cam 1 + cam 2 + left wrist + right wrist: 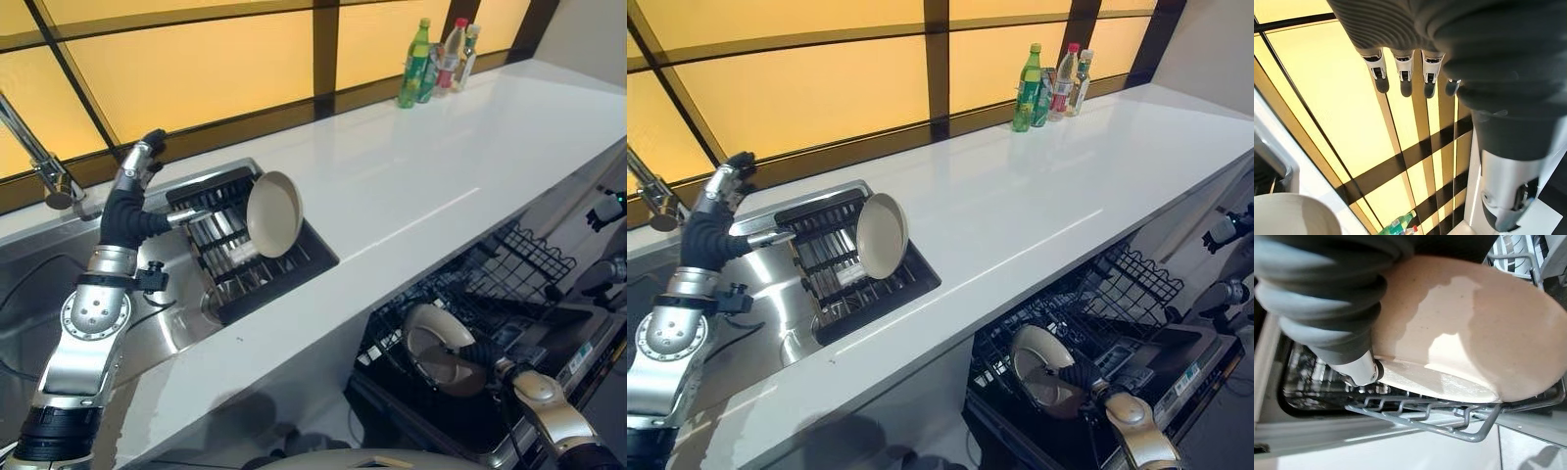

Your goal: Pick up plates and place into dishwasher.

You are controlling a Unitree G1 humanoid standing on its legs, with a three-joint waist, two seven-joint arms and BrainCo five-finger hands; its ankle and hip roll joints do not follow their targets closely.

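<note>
A cream plate stands on edge in the black dish rack set in the sink. My left hand is raised to the left of that rack near the window, its fingers straight and holding nothing. Down in the pulled-out dishwasher rack a second cream plate stands tilted among the wires. My right hand is shut on that plate. Its fingers lie over the front face of the plate.
A long white counter runs between the sink and the open dishwasher. Several bottles stand at its far end by the window. The faucet rises at the left, behind the sink. The lowered dishwasher door lies to the right.
</note>
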